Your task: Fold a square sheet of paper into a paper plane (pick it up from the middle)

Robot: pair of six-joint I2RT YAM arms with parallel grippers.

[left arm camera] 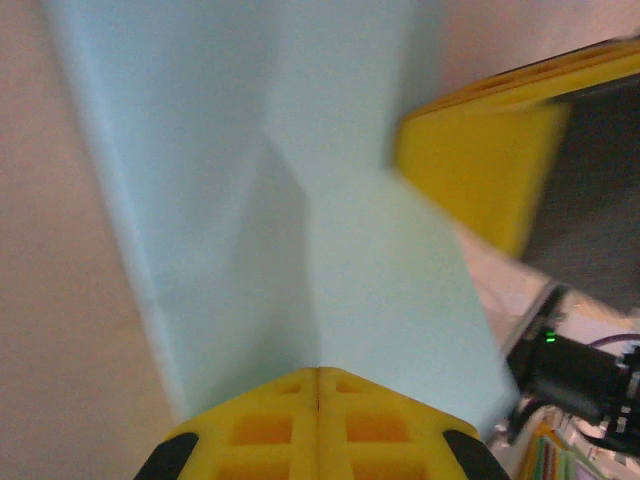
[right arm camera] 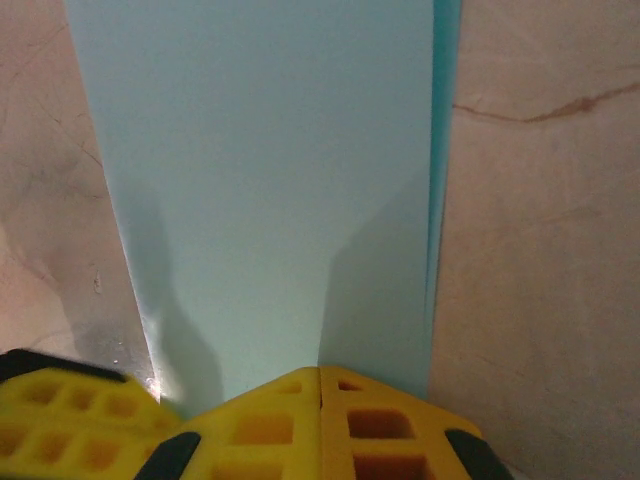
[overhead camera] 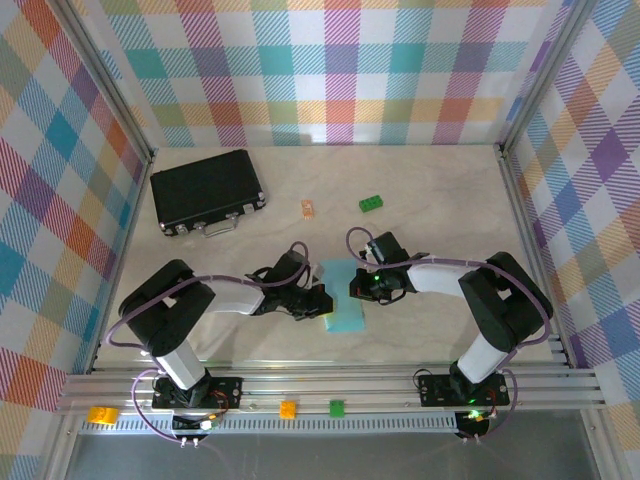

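Observation:
The square sheet of paper [overhead camera: 343,298], light blue, lies on the table between the two arms, folded to a narrow oblong. A second layer's edge peeks out along its right side in the right wrist view. My left gripper [overhead camera: 322,303] is shut, its yellow tips together at the sheet's [left arm camera: 300,150] near edge, where the gripper's shadow runs away from the tips [left arm camera: 319,370]. My right gripper [overhead camera: 357,287] is shut too, tips meeting on the paper [right arm camera: 260,150] at its edge [right arm camera: 320,368]. The two grippers face each other across the sheet, close together.
A black case [overhead camera: 206,190] lies at the back left. A green brick [overhead camera: 371,203] and a small orange piece [overhead camera: 307,208] sit behind the paper. Metal frame posts and checked walls bound the table. Loose bricks [overhead camera: 288,408] rest on the front rail.

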